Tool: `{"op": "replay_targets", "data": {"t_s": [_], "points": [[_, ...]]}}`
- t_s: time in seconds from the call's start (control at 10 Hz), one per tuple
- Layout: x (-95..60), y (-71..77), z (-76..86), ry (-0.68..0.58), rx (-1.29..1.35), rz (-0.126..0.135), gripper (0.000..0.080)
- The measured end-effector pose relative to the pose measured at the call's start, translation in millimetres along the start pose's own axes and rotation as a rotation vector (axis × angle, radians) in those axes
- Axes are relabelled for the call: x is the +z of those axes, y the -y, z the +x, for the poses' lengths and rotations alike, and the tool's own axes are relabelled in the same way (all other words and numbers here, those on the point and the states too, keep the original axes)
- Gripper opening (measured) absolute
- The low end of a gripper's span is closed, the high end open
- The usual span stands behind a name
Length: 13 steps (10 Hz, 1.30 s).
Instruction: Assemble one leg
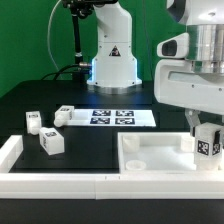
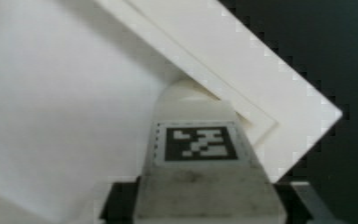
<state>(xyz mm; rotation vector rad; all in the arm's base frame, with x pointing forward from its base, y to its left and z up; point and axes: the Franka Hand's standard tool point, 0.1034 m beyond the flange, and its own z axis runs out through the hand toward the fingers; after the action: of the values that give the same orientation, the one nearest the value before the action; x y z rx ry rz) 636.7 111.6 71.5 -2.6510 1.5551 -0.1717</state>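
Observation:
My gripper (image 1: 205,140) is shut on a white leg (image 1: 207,142) with a black-and-white tag, and holds it upright over the right corner of the large white tray-like part (image 1: 150,158). In the wrist view the held leg (image 2: 197,150) fills the gap between my fingers (image 2: 126,200), its tip next to the raised corner of the tray-like part (image 2: 247,90). I cannot tell whether the leg touches the corner. Three more legs lie on the table at the exterior view's left: one (image 1: 33,122), one (image 1: 52,142) and one (image 1: 63,115).
The marker board (image 1: 112,117) lies flat on the black table in the middle. A white rail (image 1: 50,183) runs along the table's front edge, with a raised end (image 1: 10,150) at the exterior view's left. The arm's base (image 1: 112,55) stands at the back.

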Motion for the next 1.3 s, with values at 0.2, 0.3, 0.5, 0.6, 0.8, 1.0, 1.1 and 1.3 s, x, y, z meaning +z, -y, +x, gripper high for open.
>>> {"op": "replay_targets", "data": {"t_s": [0.2,0.3,0.5,0.6,0.8,1.0,1.1,1.3], "points": [[0.0,0.0,-2.7,0.033,0.312,0.037,0.0285],[0.0,-0.8,-2.0,0.039,0.439,0.055,0.0285],[-0.2,-1.2,-1.8,0.038,0.489,0.06,0.0285],[0.4,-1.5,-1.9,0.036,0.452,0.06,0.0416],[-2.7,1.9,-2.2,0.025,0.18,0.062,0.0552],[-3.3,4.2,-6.9,0.018,-0.18,0.07,0.0619],[-3.5,3.9,-9.6,0.017,-0.236,0.072,0.0643],[-2.9,2.8,-6.8,0.008,-0.362,0.069,0.0648]]}}
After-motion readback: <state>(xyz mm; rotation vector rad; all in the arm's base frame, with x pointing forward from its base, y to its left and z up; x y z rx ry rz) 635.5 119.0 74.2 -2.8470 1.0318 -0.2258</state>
